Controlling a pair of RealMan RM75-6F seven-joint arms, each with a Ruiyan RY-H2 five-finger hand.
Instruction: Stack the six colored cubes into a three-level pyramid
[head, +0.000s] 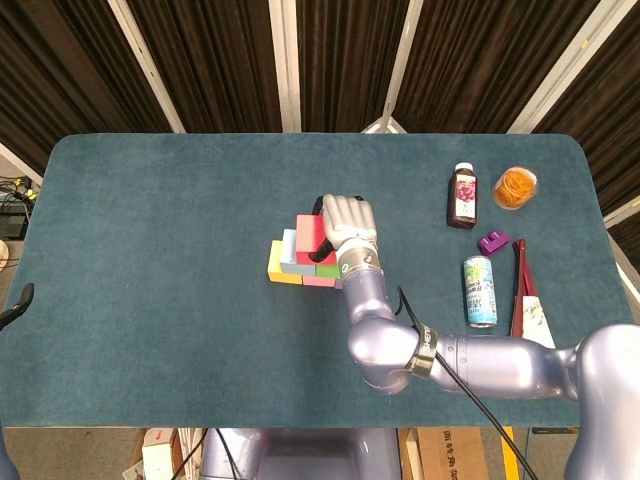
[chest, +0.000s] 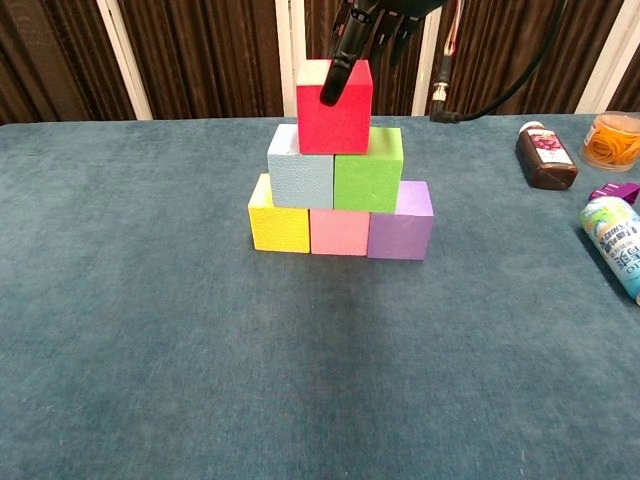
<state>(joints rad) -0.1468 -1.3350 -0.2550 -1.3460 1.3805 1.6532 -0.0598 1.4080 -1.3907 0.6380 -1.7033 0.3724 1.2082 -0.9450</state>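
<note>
Nearest row first: the yellow cube (chest: 278, 225), pink cube (chest: 339, 231) and purple cube (chest: 401, 229) sit side by side on the table (chest: 150, 350), touching. On them rest the light blue cube (chest: 300, 176) and green cube (chest: 368, 176). On top sits the red cube (chest: 334, 100) — so all three levels look built. The right hand (head: 346, 222) comes down from above with its fingers (chest: 336, 75) clamped on the red cube, one dark finger pressed on its near face. What seems left is only letting go without nudging the top cube. The left hand is barely in sight — only the head camera catches its dark fingers, at the left edge.
</note>
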